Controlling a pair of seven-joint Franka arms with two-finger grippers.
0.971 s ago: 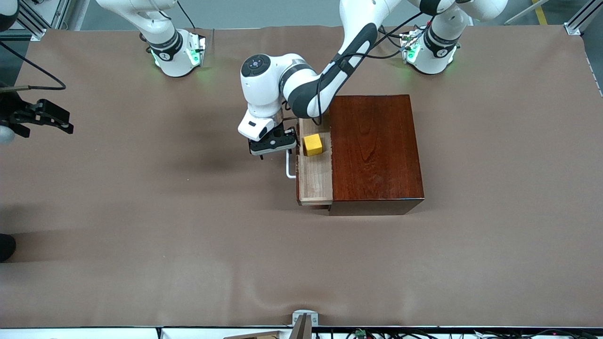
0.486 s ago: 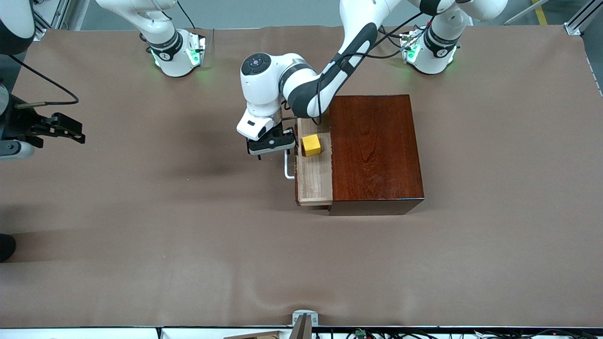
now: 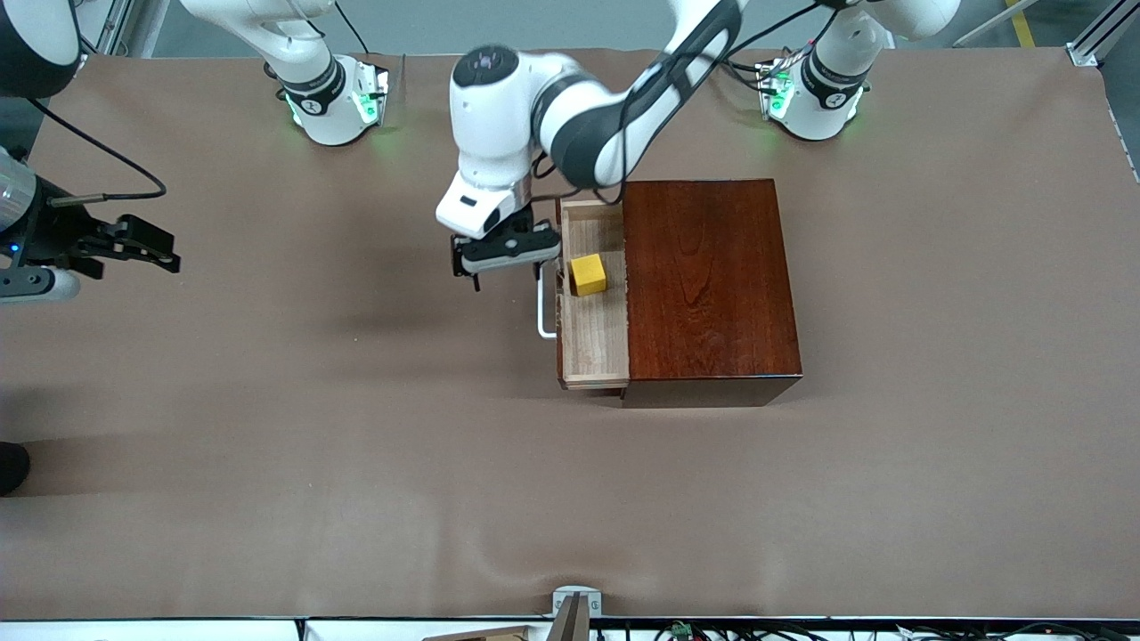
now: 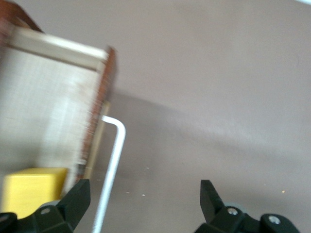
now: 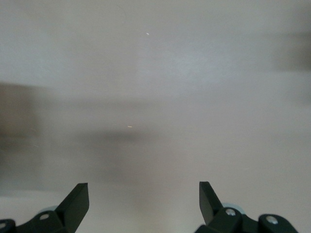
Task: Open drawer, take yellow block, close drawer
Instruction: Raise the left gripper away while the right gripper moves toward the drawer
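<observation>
1. Drawer (image 3: pixel 592 303) is pulled partway out of the dark wooden box (image 3: pixel 708 285), toward the right arm's end of the table.
2. Yellow block (image 3: pixel 589 273) sits in the drawer, just beside its front panel.
3. Left gripper (image 3: pixel 503 254) hangs over the white handle (image 3: pixel 543 307), fingers (image 4: pixel 77 201) spread wide, holding nothing.
4. Right gripper (image 3: pixel 134 245) waits over bare table, fingers wide apart too.

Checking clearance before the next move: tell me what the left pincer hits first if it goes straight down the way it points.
Probably the bare table. The open left pincer points down beside the drawer, with the white handle just inside one fingertip. Depth is unclear, so that finger might clip the handle.
</observation>
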